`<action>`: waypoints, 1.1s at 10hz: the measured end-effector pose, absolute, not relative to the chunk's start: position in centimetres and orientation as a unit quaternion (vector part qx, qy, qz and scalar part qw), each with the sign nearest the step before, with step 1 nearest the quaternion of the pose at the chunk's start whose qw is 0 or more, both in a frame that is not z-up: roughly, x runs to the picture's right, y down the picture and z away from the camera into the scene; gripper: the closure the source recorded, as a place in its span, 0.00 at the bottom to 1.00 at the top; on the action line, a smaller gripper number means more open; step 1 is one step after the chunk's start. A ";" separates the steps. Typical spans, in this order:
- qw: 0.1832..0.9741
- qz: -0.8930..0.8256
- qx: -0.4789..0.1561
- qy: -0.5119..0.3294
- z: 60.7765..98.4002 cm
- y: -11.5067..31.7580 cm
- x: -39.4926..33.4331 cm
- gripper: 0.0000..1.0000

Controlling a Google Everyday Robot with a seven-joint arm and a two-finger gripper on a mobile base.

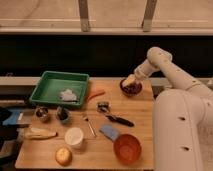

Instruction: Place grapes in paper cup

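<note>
Green tray [50, 82] sits far left on the table [140, 115], w/ two small dark metal cups [41, 114] just in front of it. Paper cup [75, 137] stands upright near the front edge, left of centre. A yellow-orange fruit [63, 156] is just beside it at front-left & a thin utensil [90, 125] just to its right.

Risk 1: the cup looks light & narrow-mouthed. A bunch lowered off-centre could catch the rim & tip it, or spill onto the table.

Mid-table lie a black-handled implement [117, 119] & a blue sponge [109, 132]. Orange bowl [127, 148] is to the cup's right, at the front.

Risk 2: that bowl is bigger & nearer the arm's side, so an early release could land in the wrong container.

Right-rear: grapes [133, 90] lie in the purple bowl [122, 86], well apart from the cup. Tool [131, 80] is right over the bowl, jaws apart, nothing clamped as far as I can tell.

Risk 3: a shallow close could pluck one berry, or pinch the bowl wall & drag the bowl. Too hard a close could crush fruit. The long carry over clutter means loose berries could drop.
</note>
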State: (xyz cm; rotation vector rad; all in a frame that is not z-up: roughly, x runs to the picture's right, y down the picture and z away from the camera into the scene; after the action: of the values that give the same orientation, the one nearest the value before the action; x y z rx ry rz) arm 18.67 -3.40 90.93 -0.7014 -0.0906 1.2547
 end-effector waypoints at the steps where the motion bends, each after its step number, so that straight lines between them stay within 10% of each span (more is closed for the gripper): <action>1: 0.754 0.574 -0.317 -0.043 90.7 -3.1 18.6 0.29; 11: 0.770 0.564 -0.298 -0.010 94.1 -2.5 18.1 0.29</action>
State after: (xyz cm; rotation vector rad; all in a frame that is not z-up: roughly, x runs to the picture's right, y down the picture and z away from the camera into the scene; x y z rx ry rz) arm 18.12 -2.50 94.12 -0.6469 -0.0217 1.2229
